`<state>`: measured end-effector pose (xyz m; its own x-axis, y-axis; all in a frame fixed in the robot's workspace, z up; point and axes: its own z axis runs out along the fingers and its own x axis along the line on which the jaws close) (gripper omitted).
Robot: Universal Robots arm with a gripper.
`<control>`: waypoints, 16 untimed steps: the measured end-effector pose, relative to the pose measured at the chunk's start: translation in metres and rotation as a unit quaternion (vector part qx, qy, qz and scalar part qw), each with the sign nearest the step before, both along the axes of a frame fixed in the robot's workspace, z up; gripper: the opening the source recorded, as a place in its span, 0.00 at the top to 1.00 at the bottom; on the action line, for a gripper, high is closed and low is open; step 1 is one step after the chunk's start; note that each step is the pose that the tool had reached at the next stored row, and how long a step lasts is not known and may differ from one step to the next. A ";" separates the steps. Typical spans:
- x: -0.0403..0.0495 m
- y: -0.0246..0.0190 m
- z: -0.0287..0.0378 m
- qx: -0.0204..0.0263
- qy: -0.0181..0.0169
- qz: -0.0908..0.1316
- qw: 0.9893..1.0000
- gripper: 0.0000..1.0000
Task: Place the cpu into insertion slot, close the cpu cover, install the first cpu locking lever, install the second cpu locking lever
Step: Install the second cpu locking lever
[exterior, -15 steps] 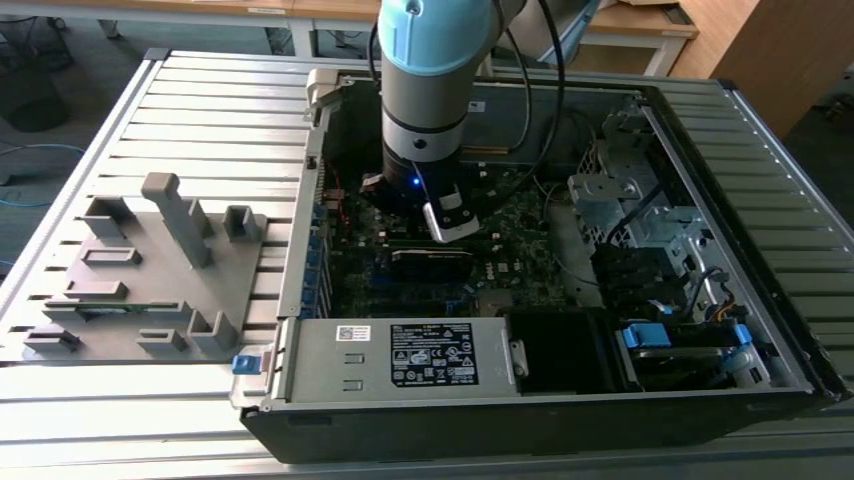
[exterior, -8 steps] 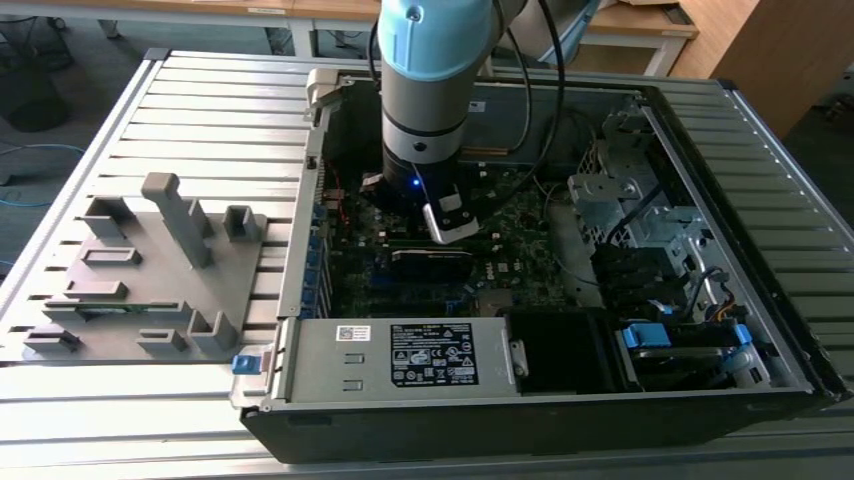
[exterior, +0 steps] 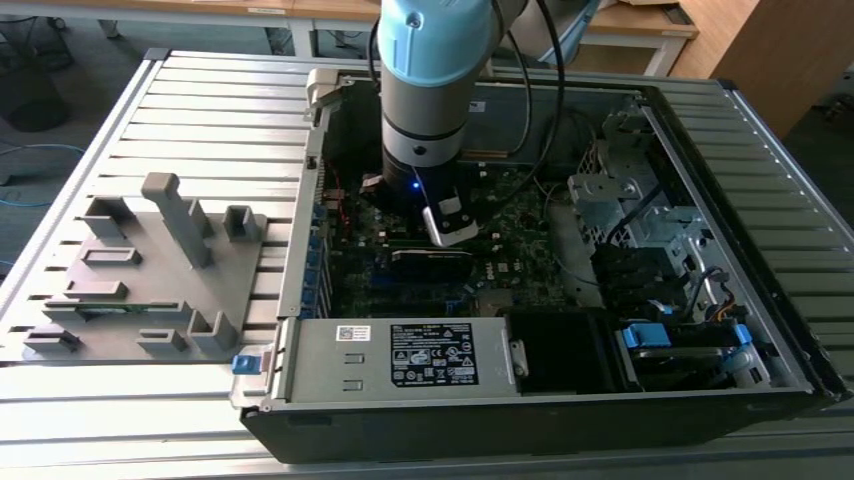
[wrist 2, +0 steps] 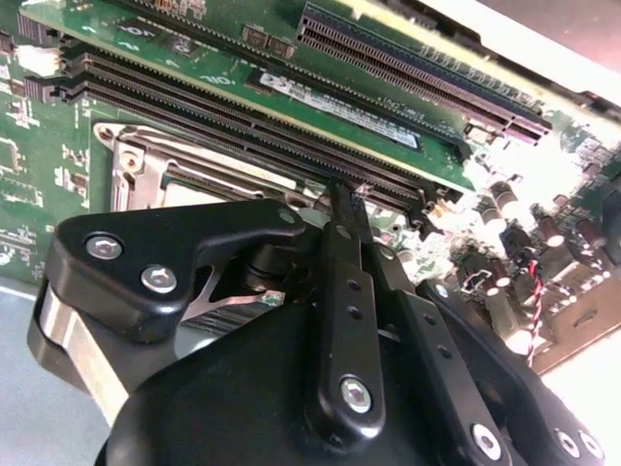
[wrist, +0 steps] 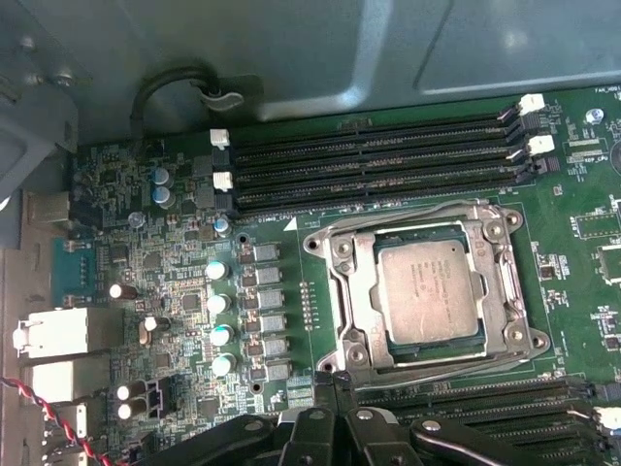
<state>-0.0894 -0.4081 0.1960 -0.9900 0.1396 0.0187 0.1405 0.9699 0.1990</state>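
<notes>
In the first wrist view the cpu (wrist: 430, 291), a pale silvery square, lies flat in the insertion slot (wrist: 335, 254) on the green motherboard. The cpu cover (wrist: 361, 311), a silvery frame with a window, lies down around the chip. Thin wire levers (wrist: 417, 216) run along the frame's edges; I cannot tell whether they are latched. My gripper (wrist: 335, 388) is shut with nothing between its fingers, beside the socket's edge by the long black memory slots. In the second wrist view the gripper (wrist 2: 342, 194) tapers to a closed tip, and the socket (wrist 2: 184, 160) is partly hidden behind its black linkage.
Long black memory slots (wrist: 378, 155) flank the socket, and capacitors (wrist: 221, 306) stand beside it. In the exterior view the arm (exterior: 427, 90) reaches down into the open computer case (exterior: 561, 400). A grey fixture tray (exterior: 147, 270) lies at the exterior view's left, a drive cage (exterior: 627, 200) at the right.
</notes>
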 end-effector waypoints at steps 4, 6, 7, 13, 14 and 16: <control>-0.0003 -0.0010 -0.0008 0.006 0.000 0.000 1.000 0.90; -0.0004 -0.0017 -0.0013 0.009 0.000 0.000 1.000 0.90; -0.0004 -0.0020 -0.0017 0.010 0.000 0.000 1.000 0.90; -0.0013 -0.0036 -0.0038 0.013 0.000 0.000 1.000 0.90; -0.0014 -0.0038 -0.0039 0.013 0.000 0.000 1.000 0.90; -0.0018 -0.0040 -0.0042 0.013 0.000 0.000 1.000 0.90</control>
